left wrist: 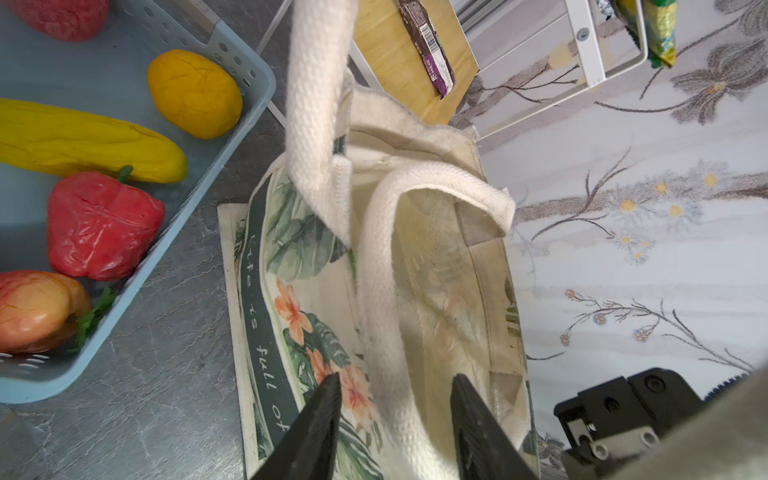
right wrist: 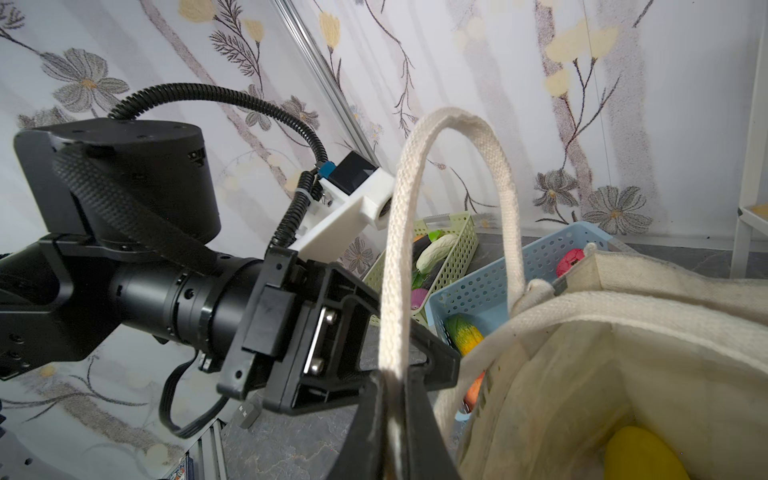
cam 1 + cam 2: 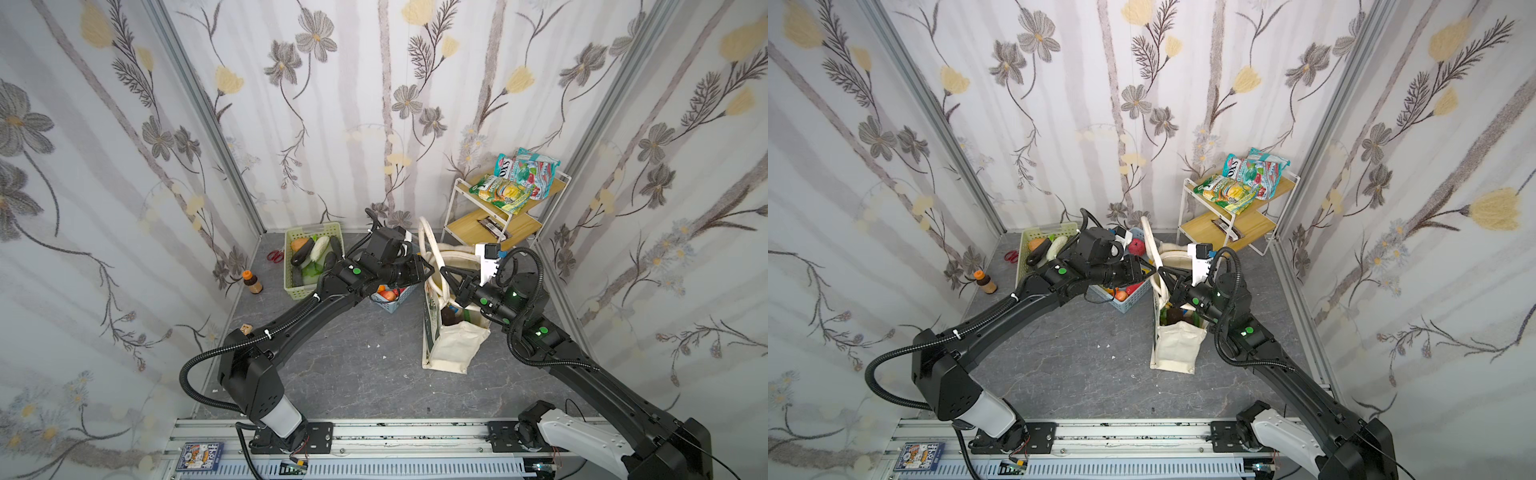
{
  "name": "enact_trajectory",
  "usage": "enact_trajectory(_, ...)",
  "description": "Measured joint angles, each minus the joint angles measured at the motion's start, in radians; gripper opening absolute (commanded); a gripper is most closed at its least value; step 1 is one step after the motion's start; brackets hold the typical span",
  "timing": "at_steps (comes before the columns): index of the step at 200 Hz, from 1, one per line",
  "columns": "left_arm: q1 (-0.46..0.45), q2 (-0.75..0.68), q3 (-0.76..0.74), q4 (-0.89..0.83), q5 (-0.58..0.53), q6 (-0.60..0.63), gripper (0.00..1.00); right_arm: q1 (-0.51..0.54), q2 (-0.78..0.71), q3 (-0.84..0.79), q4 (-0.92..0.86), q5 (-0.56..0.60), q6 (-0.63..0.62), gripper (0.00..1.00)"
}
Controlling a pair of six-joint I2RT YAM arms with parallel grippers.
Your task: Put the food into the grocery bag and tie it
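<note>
— Where does the handle strap (image 1: 380,291) lie from the left gripper (image 1: 395,377)?
— Between its half-open fingers, lengthwise, not yet pinched, over the grocery bag (image 3: 453,345) mouth; the right gripper (image 2: 390,384) is clamped on the upright handle loop (image 2: 399,232) above the bag

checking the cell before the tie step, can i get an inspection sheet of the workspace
surface: grey marbled tabletop, a few white specks
job's things: cream canvas tote bag with green floral side standing open, yellow toy fruit inside; more toy food in the blue slotted plastic basket and green slotted plastic basket
clutter: red scissors, orange-capped brown bottle, colourful snack bags on a white wire shelf
grippers: left gripper open, straddling a cream woven handle; right gripper shut on a looped cream handle
cables: black corrugated conduit looped beside both arms, no snag seen
surroundings: floral wallpaper walls, metal rail in front
</note>
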State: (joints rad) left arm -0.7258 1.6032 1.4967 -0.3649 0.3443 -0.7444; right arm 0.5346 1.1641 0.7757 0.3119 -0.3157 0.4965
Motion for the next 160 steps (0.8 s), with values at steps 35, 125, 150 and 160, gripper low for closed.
enact_trajectory(35,-0.021,0.045,0.052,-0.008,0.012,0.0,0.4,0.0,-0.002,0.0,-0.001,0.008,0.0,0.11)
enact_trajectory(125,-0.039,0.111,0.117,-0.126,-0.056,0.011,0.35,-0.002,-0.012,0.0,-0.008,0.019,0.0,0.11)
enact_trajectory(150,-0.04,0.126,0.139,-0.141,-0.072,0.011,0.15,-0.002,-0.012,0.0,-0.009,0.019,-0.001,0.11)
enact_trajectory(160,-0.041,0.126,0.139,-0.147,-0.08,0.011,0.14,-0.002,-0.011,0.0,-0.011,0.019,-0.001,0.11)
